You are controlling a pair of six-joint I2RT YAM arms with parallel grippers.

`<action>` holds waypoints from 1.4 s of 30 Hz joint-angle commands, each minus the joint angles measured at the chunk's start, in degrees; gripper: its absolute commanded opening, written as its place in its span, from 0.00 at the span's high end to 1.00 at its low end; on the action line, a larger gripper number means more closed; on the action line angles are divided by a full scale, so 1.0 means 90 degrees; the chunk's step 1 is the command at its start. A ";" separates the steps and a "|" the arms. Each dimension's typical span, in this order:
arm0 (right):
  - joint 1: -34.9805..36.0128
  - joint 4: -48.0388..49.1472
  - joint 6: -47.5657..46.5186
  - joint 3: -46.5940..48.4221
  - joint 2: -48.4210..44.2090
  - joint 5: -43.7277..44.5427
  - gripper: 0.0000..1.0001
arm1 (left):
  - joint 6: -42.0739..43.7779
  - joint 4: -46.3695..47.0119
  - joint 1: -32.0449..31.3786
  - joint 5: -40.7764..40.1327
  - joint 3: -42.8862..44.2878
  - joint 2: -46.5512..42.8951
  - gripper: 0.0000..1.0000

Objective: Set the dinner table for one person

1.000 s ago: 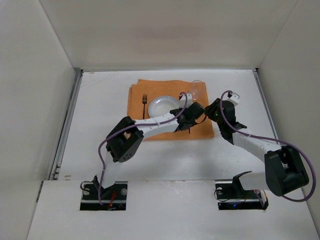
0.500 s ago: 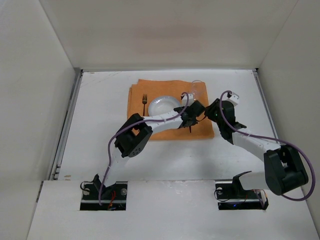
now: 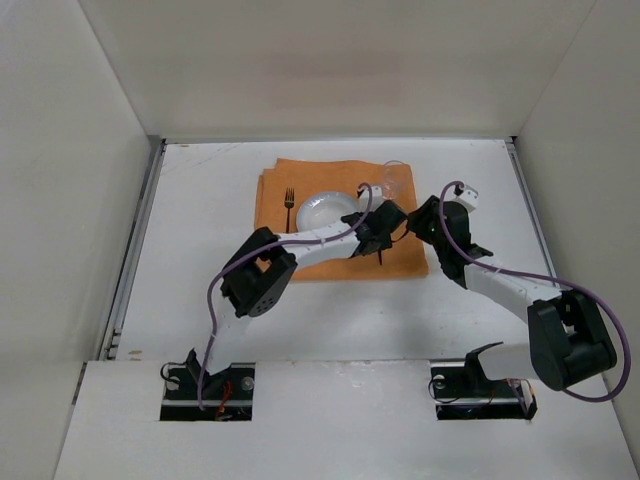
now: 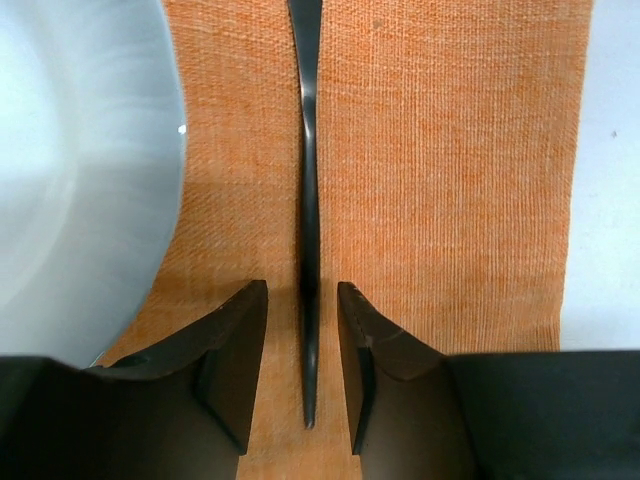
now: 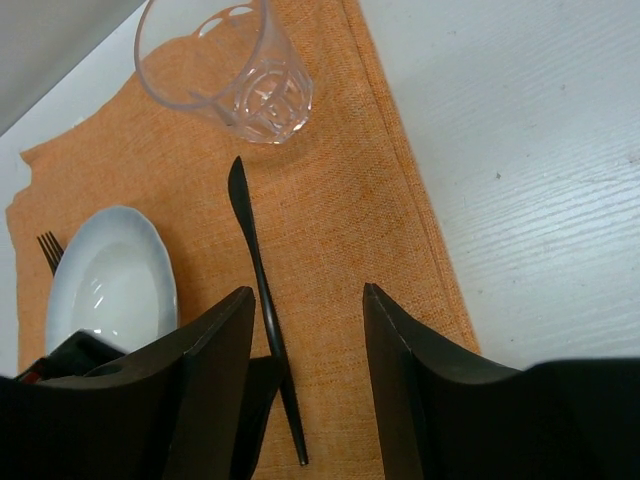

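The white dinner table [image 3: 200, 230] holds an orange placemat [image 3: 330, 172]. On it lie a black fork [image 3: 290, 205], a white plate [image 3: 328, 208], a clear glass [image 3: 393, 180] and a black knife [image 3: 381, 260] right of the plate. My left gripper [image 3: 377, 232] is open. In the left wrist view its jaws [image 4: 302, 300] straddle the handle end of the knife [image 4: 308, 150], with gaps on both sides, and the knife lies flat on the placemat [image 4: 450, 180]. My right gripper [image 3: 418, 222] is open and empty just right of the knife [image 5: 255, 260].
White panels wall the table on three sides. In the right wrist view the glass [image 5: 225, 65] stands beyond the knife tip, and the plate [image 5: 110, 280] and fork [image 5: 48, 250] are to the left. Bare table [image 5: 530, 180] lies right of the placemat.
The left arm's elbow has shifted and its gripper has moved slightly down over the knife. The knife and the right arm have not visibly moved.
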 commanded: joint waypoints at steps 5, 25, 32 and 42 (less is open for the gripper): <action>-0.0085 0.0280 0.0112 -0.0155 -0.0320 0.0189 0.46 | 0.0839 0.0734 -0.0330 -0.0275 -0.0996 -0.2375 0.67; -0.0583 0.0427 0.0776 -0.0614 -0.0535 0.0667 0.47 | 0.0616 -0.0134 0.2636 -0.1467 -0.6778 -0.8852 0.57; -0.0818 0.0359 0.1138 -0.0693 -0.0204 0.0873 0.45 | 0.0226 -0.0223 0.3682 -0.0891 -0.7374 -0.8629 0.55; -0.0876 0.0290 0.1255 -0.0624 0.0022 0.0824 0.43 | -0.0244 0.0431 0.4230 -0.0725 -0.7999 -0.8502 0.55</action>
